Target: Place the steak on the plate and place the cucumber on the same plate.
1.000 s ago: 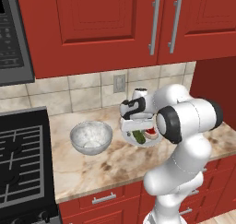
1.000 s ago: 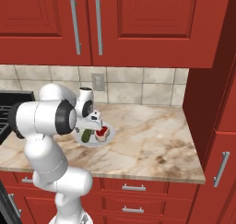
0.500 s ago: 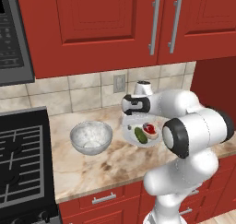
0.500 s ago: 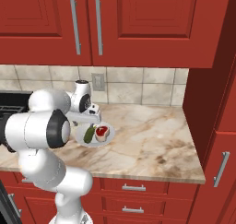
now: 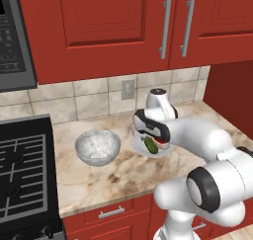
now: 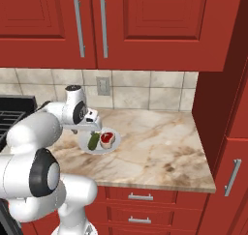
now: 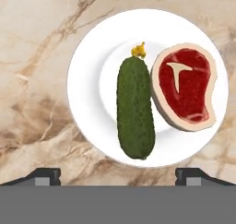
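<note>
The white plate (image 7: 87, 61) rests on the marble counter. On it the dark green cucumber (image 7: 135, 114) lies beside the red steak (image 7: 184, 87). My gripper (image 7: 119, 176) hovers straight above them, open, its two fingertips (image 7: 46, 174) spread wider than the cucumber's width and holding nothing. In the left base view the gripper (image 5: 150, 133) hangs just over the plate (image 5: 141, 149), hiding part of the cucumber (image 5: 150, 145) and steak (image 5: 162, 141). From the right base view the plate (image 6: 112, 146), cucumber (image 6: 93, 140) and steak (image 6: 107, 138) sit below the gripper (image 6: 95, 128).
A deep grey speckled bowl (image 5: 97, 146) stands on the counter left of the plate. The stove (image 5: 22, 170) is further left. Tiled wall with an outlet (image 5: 128, 89) and red cabinets rise behind; a red side panel (image 6: 218, 98) bounds the counter at the right.
The jaws have spread a little wider. The arm's elbow has swung while the hand stays above the plate. Cucumber and steak lie still on the plate.
</note>
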